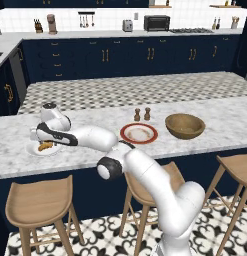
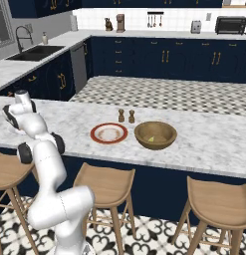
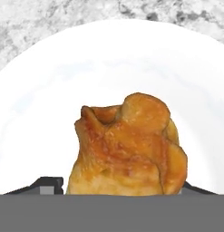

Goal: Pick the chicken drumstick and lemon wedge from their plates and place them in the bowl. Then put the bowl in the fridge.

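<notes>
The golden-brown chicken drumstick (image 3: 127, 149) lies on the plain white plate (image 3: 36, 99) at the island counter's left end. My gripper (image 3: 122, 186) is down over that plate (image 1: 31, 149), and the drumstick (image 1: 45, 146) sits between its two tips. The jaws are open, close to the meat on both sides. The red-rimmed plate (image 1: 124, 134) is bare. The brown wooden bowl (image 2: 155, 145) stands to its right, with a tiny pale yellow-green lemon wedge (image 2: 152, 140) inside. The fridge is out of view.
Two small brown pepper shakers (image 1: 142, 114) stand just behind the red-rimmed plate (image 2: 94, 133). Wooden stools (image 1: 40, 202) line the near side of the island. Navy cabinets and a back counter with appliances run along the far wall, and a sink (image 2: 35, 52) lies to the left.
</notes>
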